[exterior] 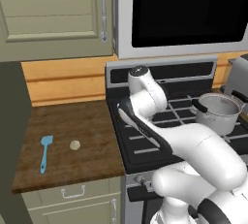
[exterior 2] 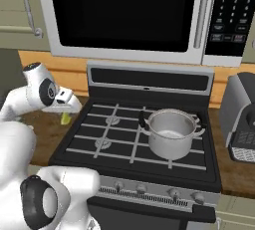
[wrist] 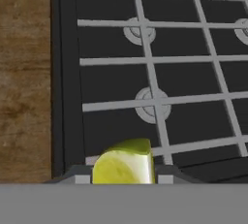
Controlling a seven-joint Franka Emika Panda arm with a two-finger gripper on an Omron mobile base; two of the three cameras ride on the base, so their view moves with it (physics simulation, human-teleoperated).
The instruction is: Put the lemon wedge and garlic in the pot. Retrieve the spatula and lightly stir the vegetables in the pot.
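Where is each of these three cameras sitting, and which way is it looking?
Left base view: behind the arm, to its left, looking down over counter and stove; spatula and garlic lie on the wood.
Right base view: behind, to its right, facing stove and pot; the arm rises at lower left.
Hand view: on the hand, looking down at the burners past the lemon wedge between the fingers.
Shared: both base views show stove and pot.

Between the fingers (wrist: pixel 124 178), the lemon wedge (wrist: pixel 125 164) looks smooth and waxy. Beyond them, matt light grey metal stove grates (wrist: pixel 155 63); beside them, grainy wooden counter (wrist: pixel 24 82). The pot (exterior 2: pixel 172 133) is shiny steel.
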